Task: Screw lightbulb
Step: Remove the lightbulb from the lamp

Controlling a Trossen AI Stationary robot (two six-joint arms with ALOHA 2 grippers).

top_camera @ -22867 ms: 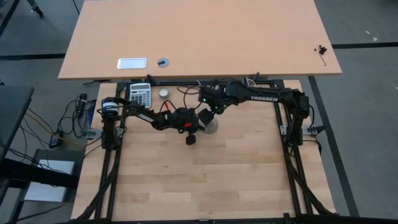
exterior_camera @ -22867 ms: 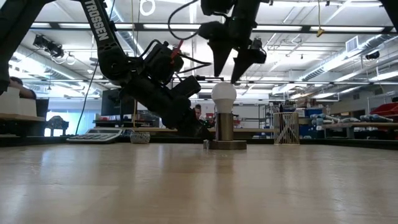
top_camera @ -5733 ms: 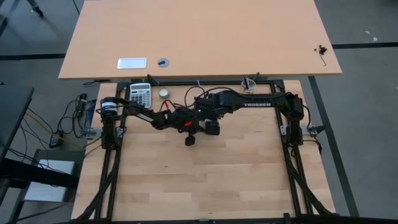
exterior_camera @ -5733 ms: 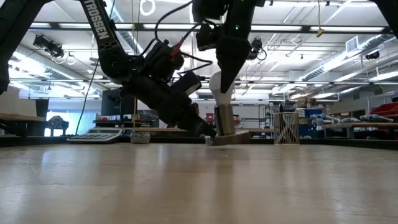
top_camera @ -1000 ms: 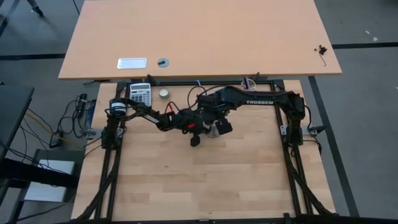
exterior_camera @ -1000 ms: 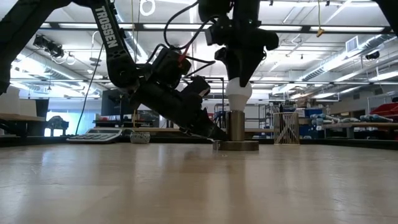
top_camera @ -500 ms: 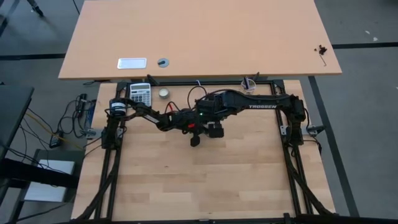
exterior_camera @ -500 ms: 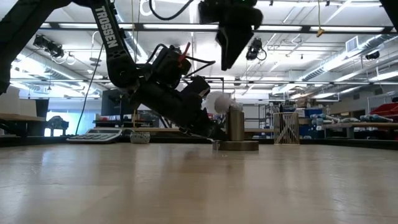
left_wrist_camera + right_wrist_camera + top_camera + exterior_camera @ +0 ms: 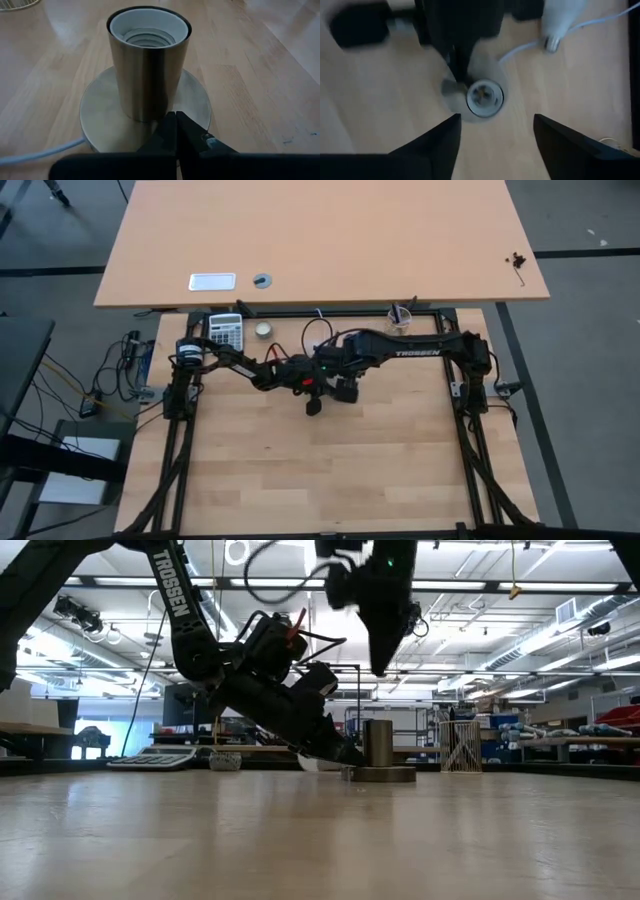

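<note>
White lightbulb lying flat, screw end pointing 6 o'clock, globe cropped. Socket sitting empty. Right gripper hovering, fingers apart; left gripper pinched together.

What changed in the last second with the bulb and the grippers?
The lightbulb left the socket, toppled and lies on the table beside the base. The right gripper hangs open above the socket. The left gripper stays shut, pressed on the base.

- The word "TROSSEN" is printed in white capitals along the right arm, as seen from above.
- The same word, partly readable as "ROSSEN", is printed down the dark left arm in the low view.
</note>
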